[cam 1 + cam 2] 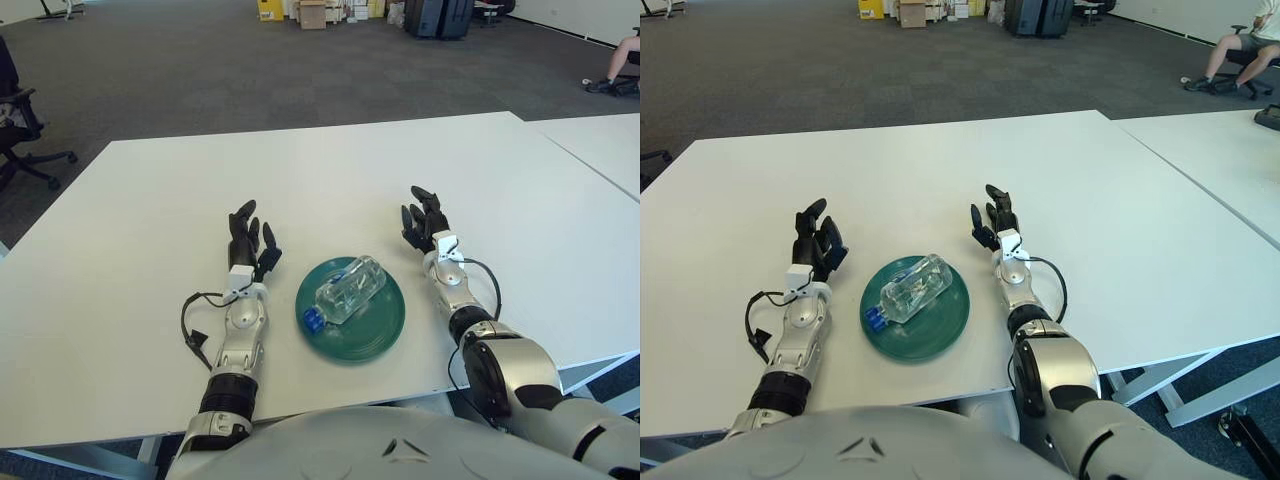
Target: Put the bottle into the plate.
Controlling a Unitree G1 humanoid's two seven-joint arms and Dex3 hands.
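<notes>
Left eye view shows a white table (150, 190) with a green plate (383, 325) near its front edge, between the robot's two arms. A clear plastic bottle (350, 290) with a blue cap lies on its side in the plate, the cap end pointing toward the robot's left and slightly nearer the robot, the base toward the far right rim. The left hand (248, 242) shows just to the left of the plate, palm side low over the tabletop, its dark fingers spread and relaxed with nothing held; its forearm runs back along the table toward the robot's body, with a black cable looped beside the wrist. The right hand (424, 221) shows to the right of the plate and a little farther from the robot, apart from both plate and bottle, its fingers also loosely open and empty, pointing away from the robot. A second white table (600, 140) stands off to the right, and grey carpet floor (250, 70) stretches beyond.
</notes>
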